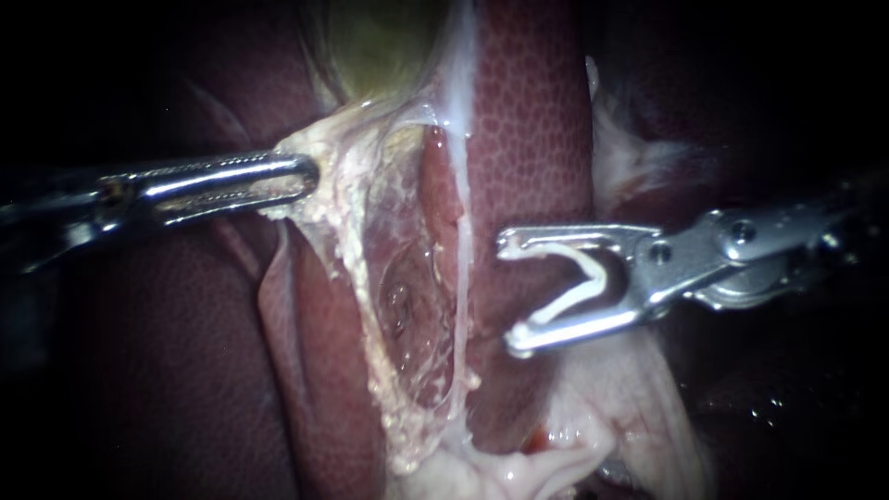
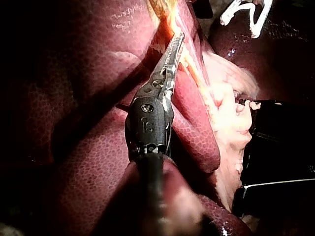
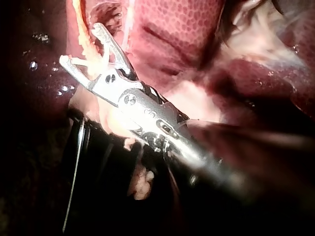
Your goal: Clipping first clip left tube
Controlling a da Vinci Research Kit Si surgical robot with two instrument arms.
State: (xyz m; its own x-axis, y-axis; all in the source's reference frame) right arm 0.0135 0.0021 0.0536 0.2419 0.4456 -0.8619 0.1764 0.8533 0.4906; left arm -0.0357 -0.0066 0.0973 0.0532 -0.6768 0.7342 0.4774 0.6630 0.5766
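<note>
- the left instrument (image 1: pixel 301 176) had its jaws closed on the pale fatty tissue (image 1: pixel 338 153) under the gallbladder (image 1: pixel 380 46).
- the right instrument (image 1: pixel 507 294) had its jaws standing wide and held an open white clip (image 1: pixel 579 282) between them.
- the white clip was just beside the thin pale tube (image 1: pixel 460 287), not around it, over the liver (image 1: pixel 528 120).

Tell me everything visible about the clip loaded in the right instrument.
The clip is white, plastic-looking, bent into an open V. Its two legs lie along the inner faces of the jaws of the right instrument, one against each, the bend seated deep toward the hinge, the hooked ends near the jaw tips. It stands wide open, mouth facing a thin pale tube that runs over the liver. It seems to touch only the jaws; no tissue lies inside it yet.
</note>
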